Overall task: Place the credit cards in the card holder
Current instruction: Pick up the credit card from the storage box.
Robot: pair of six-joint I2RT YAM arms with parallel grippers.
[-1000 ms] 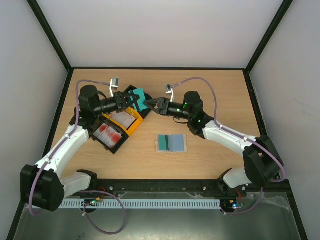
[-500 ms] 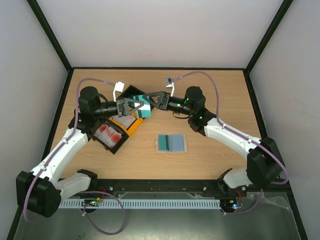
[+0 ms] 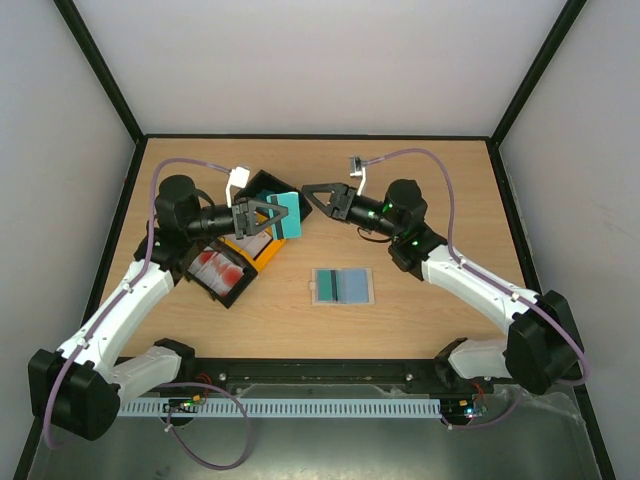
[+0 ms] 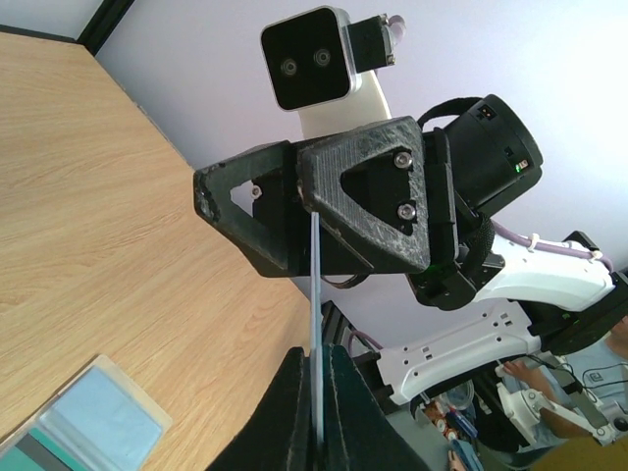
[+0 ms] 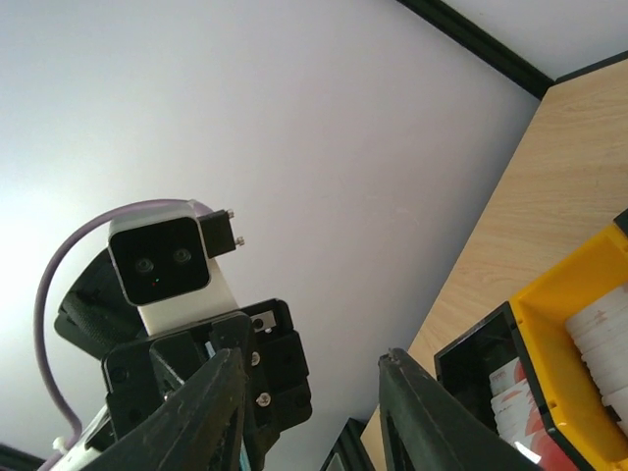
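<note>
Left gripper (image 3: 268, 216) is clamped hard on a teal credit card (image 3: 288, 212), pinching the middle of one long side. The card juts straight out past the fingertips, other long side aimed at the right gripper (image 3: 310, 192). That one faces it head-on, jaws apart and nothing between them; its own wrist view shows wall and part of the opposite gripper in the gap.

From above, the card's free long side sits just short of those open tips, near but apart. The left wrist view puts the card's thin edge about in line with the slot between the right fingers.

This looks like a handover lining up. The right gripper would have to come forward along the card's width and close across its flat faces.

The card holder (image 3: 342, 286) lies flat on the table (image 3: 450, 180), below both tools and back toward the arm bases, roughly midway between the arms. Red-marked cards (image 3: 217, 268) sit in the tray bins (image 3: 238, 292) under the left wrist.
</note>
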